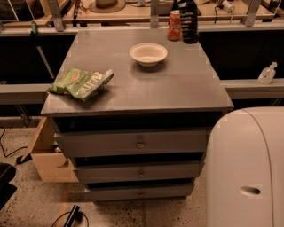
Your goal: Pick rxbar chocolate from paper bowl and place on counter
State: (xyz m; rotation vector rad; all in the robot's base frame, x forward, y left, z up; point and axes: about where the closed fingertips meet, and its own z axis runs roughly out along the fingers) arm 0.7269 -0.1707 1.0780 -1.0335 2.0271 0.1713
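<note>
The paper bowl (148,54) stands on the far middle of the grey counter (177,84). No rxbar chocolate shows; the bowl's inside looks pale and bare from this angle. My gripper (188,20) is the dark shape at the counter's far edge. It is just right of the orange-red can (174,25) and behind and to the right of the bowl, apart from it. My white arm shell (248,168) fills the lower right.
A green chip bag (82,83) lies at the counter's left front. Three drawers (140,144) sit below. A wooden box (49,155) stands on the floor at the left. A cluttered wooden bench (133,11) runs behind. A clear bottle (267,73) sits on the right ledge.
</note>
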